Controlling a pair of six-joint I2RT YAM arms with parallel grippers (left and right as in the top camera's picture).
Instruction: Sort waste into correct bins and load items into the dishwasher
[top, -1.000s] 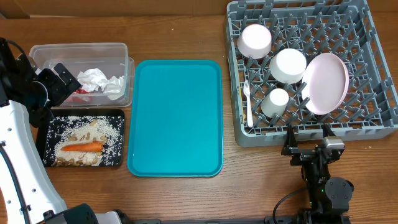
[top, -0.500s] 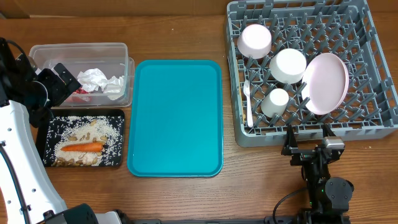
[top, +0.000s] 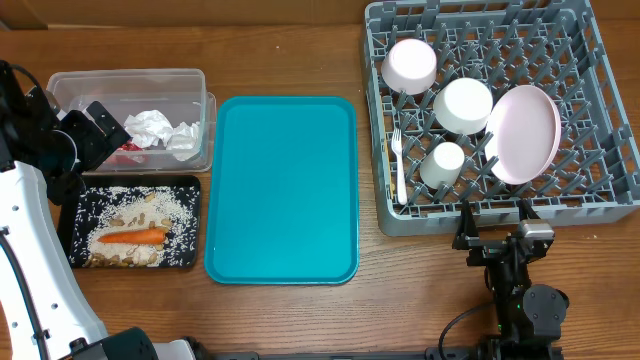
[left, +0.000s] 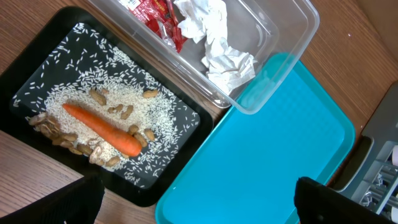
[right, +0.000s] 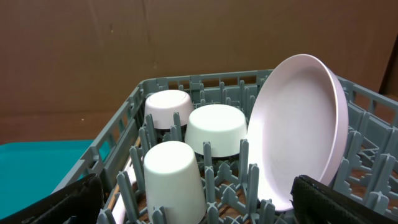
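- The left wrist view's top edge cuts off the red wrapper (left: 155, 15) and clear tub (left: 280, 37).
- Its right edge crops the dish rack (left: 379, 155).
- Overhead, the left arm (top: 60, 150) hides most of the wrapper.

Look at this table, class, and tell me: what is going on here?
Nothing is being handled right now. The left gripper and the right gripper are both open and empty. The plate, two bowls, cup and fork sit in the grey rack. Napkins and a red wrapper lie in the clear tub; a carrot and grains lie on the black tray. The sorting looks done.
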